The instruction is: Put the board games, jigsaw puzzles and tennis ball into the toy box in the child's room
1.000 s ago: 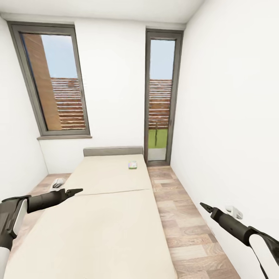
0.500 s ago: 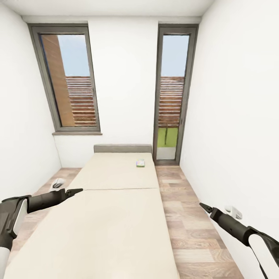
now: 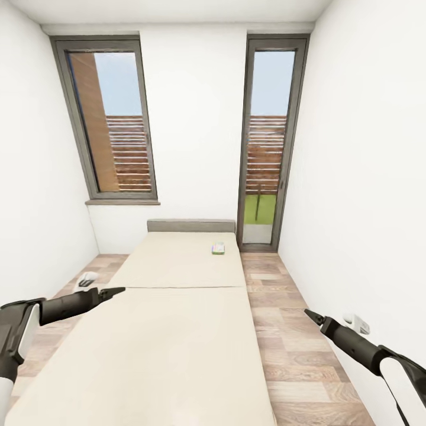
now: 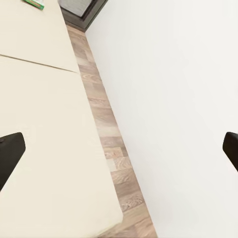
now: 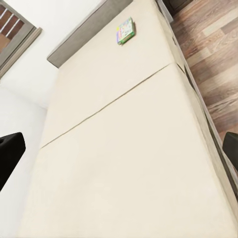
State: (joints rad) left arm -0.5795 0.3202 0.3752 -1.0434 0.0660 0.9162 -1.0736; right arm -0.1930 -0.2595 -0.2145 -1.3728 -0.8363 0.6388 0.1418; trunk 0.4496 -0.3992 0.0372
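the room is running narrow and white-walled, with a wooden floor (image 3: 284,343) lying along both sides of the bed (image 3: 171,331). the bed is taking up most of the middle of the head view, its plain beige mattress stretching away to a grey headboard (image 3: 190,225) standing against the far wall. a tall window (image 3: 112,118) is sitting in that wall to the left, and a narrow glass door (image 3: 266,142) to the right, both looking out on slatted fencing.

the left gripper (image 3: 115,291) is hanging over the near left edge of the bed, and the right gripper (image 3: 310,316) is hanging above the floor on the bed's right side. in each wrist view the two dark fingertips (image 4: 10,153) (image 5: 10,151) are sitting at opposite edges of the picture, so both pincers are standing wide with nothing between them.

one board game (image 3: 219,248) is lying flat on the mattress near the headboard, toward the bed's right edge, well apart from both grippers. it is showing as a small pale box with a green edge (image 5: 126,31), and its corner is peeking in at the far end of the bed (image 4: 34,3).
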